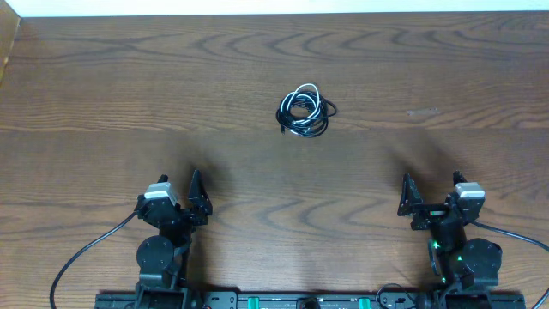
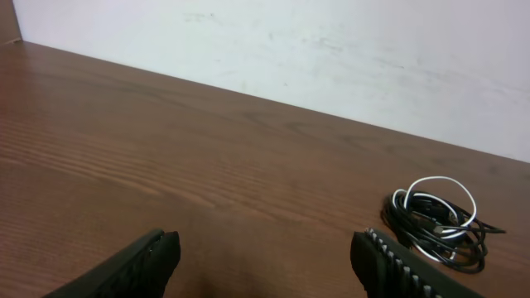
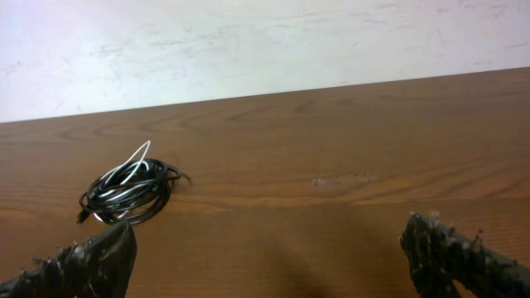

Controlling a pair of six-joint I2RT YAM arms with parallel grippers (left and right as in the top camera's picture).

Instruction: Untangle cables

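The cables [image 1: 305, 111] lie as a small coil of thin black cords with one whitish strand, on the wooden table a little right of centre and towards the back. The coil also shows in the left wrist view [image 2: 435, 221] at the right, and in the right wrist view [image 3: 128, 191] at the left. My left gripper [image 1: 196, 196] is open and empty near the front left, well short of the coil; its fingers frame bare wood [image 2: 265, 257]. My right gripper [image 1: 419, 196] is open and empty near the front right [image 3: 269, 252].
The wooden table [image 1: 129, 94] runs back to a white wall [image 2: 331, 50]. A faint pale scuff [image 1: 423, 112] marks the wood right of the coil. Thick black arm cables [image 1: 81, 257] trail off at the front corners by the arm bases.
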